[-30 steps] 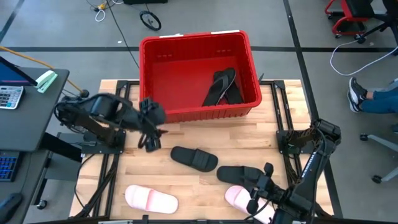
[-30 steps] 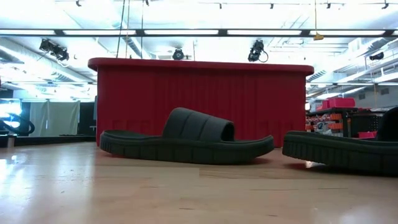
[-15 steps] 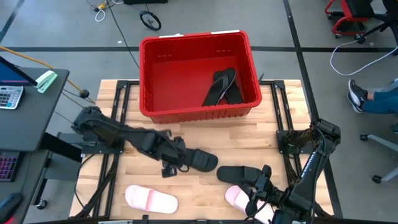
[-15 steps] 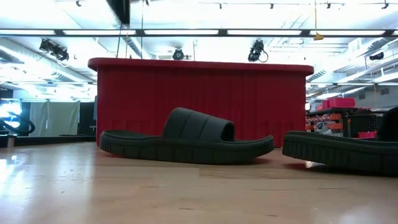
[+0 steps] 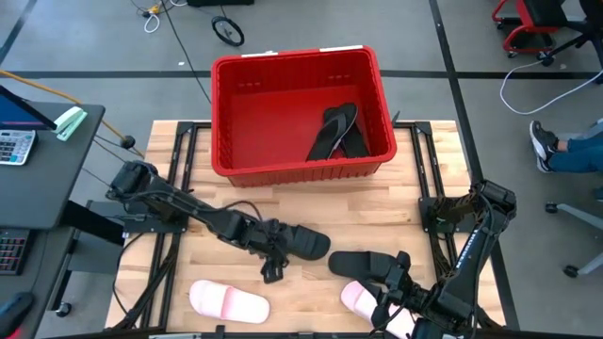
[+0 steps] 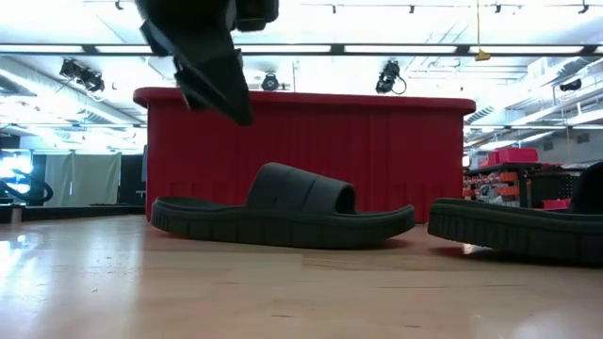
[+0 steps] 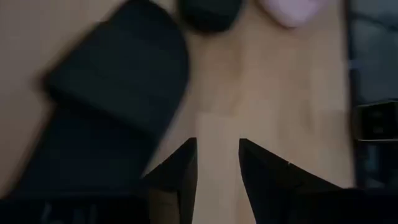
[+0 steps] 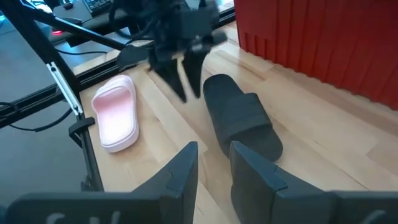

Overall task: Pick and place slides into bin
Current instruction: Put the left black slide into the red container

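The red bin [image 5: 300,165] stands at the table's far middle with two black slides [image 5: 335,132] leaning inside it. A black slide [image 5: 294,241] lies sole-down on the table's middle, and it shows in the low view [image 6: 283,209] and in the left wrist view [image 7: 118,106]. A second black slide [image 5: 360,264] lies to its right. Two pale pink slides [image 5: 229,301] [image 5: 360,298] lie near the front edge. My left gripper [image 5: 273,267] hangs open and empty just near-left of the middle black slide, fingers pointing down [image 7: 217,163]. My right gripper [image 5: 386,287] is open and empty by the right pink slide.
Bare wood lies between the bin's front wall [image 6: 301,141] and the slides, and at the table's left. Black frame rails run beside the table [image 5: 179,188]. A desk with a calculator [image 5: 14,146] stands off the left edge. A person's shoe [image 5: 542,141] shows on the floor at right.
My left gripper has swung from beside the bin's front left wall toward the table's near edge and right, coming down beside the middle black slide and dropping into the top of the low view. The slides have stayed put.
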Tool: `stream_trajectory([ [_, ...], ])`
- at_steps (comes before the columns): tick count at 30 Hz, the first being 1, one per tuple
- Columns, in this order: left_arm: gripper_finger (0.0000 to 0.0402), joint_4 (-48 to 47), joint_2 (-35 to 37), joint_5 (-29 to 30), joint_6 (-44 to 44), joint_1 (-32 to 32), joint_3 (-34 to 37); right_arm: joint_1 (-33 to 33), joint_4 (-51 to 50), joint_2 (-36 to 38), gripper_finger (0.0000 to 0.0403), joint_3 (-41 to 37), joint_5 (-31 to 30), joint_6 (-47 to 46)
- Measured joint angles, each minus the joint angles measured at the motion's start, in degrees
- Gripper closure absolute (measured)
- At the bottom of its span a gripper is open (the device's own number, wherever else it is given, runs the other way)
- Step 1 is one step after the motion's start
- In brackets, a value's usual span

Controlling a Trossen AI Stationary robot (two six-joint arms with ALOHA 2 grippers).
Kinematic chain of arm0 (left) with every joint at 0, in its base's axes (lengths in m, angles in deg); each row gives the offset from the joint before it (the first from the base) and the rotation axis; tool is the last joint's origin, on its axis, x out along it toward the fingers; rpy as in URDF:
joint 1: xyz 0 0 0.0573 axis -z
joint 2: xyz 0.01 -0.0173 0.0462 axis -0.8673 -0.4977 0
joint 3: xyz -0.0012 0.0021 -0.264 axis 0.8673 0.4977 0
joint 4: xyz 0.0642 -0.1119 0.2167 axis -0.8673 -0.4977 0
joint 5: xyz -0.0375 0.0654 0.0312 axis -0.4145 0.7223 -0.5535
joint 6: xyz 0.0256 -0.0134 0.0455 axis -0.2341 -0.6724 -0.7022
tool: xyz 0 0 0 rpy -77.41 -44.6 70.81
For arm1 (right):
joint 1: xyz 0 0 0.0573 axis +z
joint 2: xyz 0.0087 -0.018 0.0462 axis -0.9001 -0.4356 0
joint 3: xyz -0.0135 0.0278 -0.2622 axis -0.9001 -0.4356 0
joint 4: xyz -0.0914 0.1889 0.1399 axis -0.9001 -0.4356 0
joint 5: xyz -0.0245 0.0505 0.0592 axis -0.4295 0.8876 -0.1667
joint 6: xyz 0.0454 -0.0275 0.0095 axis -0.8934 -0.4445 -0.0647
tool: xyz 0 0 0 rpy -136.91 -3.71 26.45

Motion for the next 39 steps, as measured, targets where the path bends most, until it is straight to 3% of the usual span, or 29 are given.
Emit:
stream_trajectory([
  [11, 0.029, 23.7, 0.3, -0.4, 2.7, -4.0, 13.3, 0.0, 0.0, 0.0, 0.0302, 0.0, 0.0, 0.0],
  [29, 0.0291, 23.5, 0.1, 0.4, 5.1, -6.0, 13.5, 0.0, 1.1, 0.0, 0.0302, 0.0, 0.2, -1.6],
  [39, 0.0292, 28.6, -4.3, 1.2, 9.0, -6.0, 13.4, 0.0, 1.4, 0.0, 0.0302, 0.0, 0.2, -1.5],
])
